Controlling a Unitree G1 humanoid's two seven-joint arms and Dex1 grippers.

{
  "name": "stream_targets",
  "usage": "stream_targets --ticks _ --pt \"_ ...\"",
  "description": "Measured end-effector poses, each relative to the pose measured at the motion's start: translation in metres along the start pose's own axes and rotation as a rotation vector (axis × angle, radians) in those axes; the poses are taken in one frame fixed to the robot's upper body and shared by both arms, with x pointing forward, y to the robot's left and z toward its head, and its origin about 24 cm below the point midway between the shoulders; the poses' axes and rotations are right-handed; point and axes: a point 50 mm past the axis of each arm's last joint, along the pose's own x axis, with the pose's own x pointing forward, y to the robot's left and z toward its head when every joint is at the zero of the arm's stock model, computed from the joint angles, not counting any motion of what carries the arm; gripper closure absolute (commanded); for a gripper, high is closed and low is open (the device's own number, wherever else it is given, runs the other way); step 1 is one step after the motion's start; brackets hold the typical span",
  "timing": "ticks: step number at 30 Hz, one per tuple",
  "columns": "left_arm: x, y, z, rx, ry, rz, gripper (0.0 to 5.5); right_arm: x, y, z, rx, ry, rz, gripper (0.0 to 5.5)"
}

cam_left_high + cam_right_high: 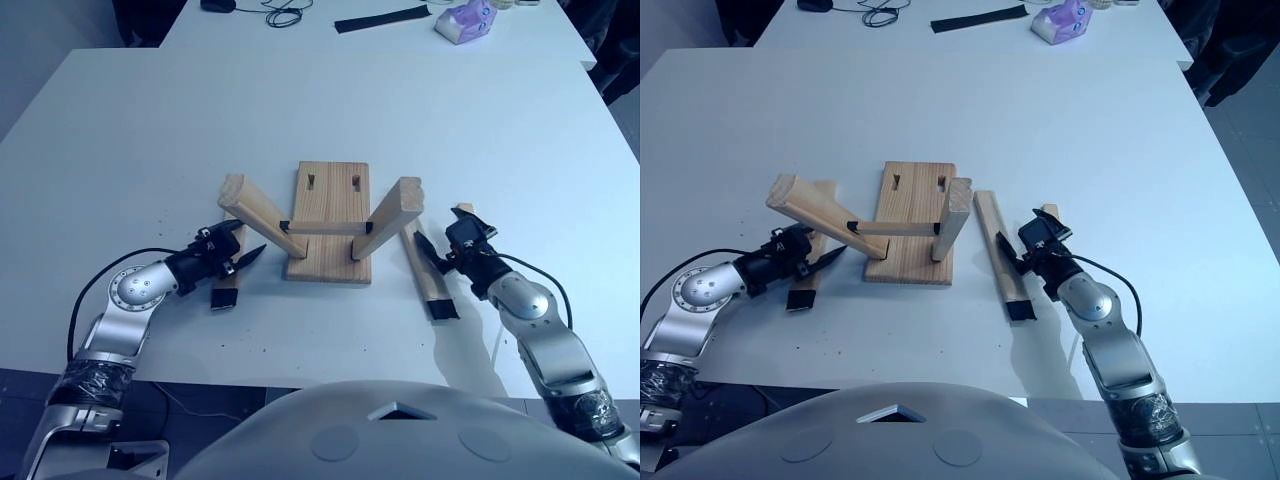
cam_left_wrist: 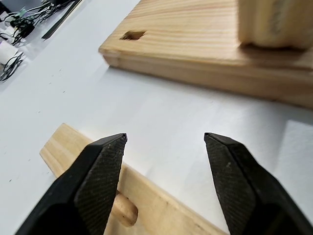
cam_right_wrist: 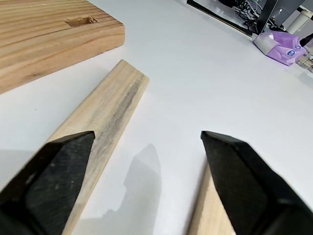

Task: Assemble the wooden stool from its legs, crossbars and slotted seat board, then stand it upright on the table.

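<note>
Seat board (image 1: 330, 200) lies flat mid-table (image 1: 120, 150), with two slots (image 1: 311, 181) at its far end. On it stands a partial frame: a crossbar (image 1: 325, 229) runs across the board's near half and joins two legs. The left-side leg (image 1: 258, 205) tilts up and outward to the left. The right-side leg (image 1: 395, 210) tilts up and outward to the right, its lower end resting on the board near the right edge.

Loose parts:
- A loose leg (image 1: 992, 225) lies flat just right of the board, with a black tip at its near end.
- A loose wooden strip (image 1: 803, 283) lies flat just left of the board, partly under the tilted left-side leg. It also has a black near end, and the left wrist view shows a peg (image 2: 124, 210) on it.
- A short wooden piece (image 1: 463, 209) lies beside the right arm.

Left gripper (image 2: 166, 139) is low over the strip, jaws spread wide, holding nothing, pointed toward the board's left edge. Right gripper (image 3: 146, 134) is low at the table, jaws wide apart and holding nothing. One finger (image 3: 58, 171) is over the loose leg; the other is near the short wooden piece.

On the table behind are a purple packet (image 1: 465, 22), a black strip (image 1: 380, 19) and cables (image 1: 285, 12).
</note>
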Motion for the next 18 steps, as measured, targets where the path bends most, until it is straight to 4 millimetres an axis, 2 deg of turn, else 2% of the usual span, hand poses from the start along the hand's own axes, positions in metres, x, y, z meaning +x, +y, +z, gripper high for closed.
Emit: stream_targets --ticks 7,18 --pt "-0.001 0.005 -0.006 -0.004 0.014 0.016 2.56 -0.004 -0.021 -0.009 -0.082 0.050 -0.073 1.51" --pt "-0.007 0.013 -0.013 0.008 0.050 0.021 2.56 -0.008 -0.037 -0.014 -0.143 0.093 -0.133 1.51"
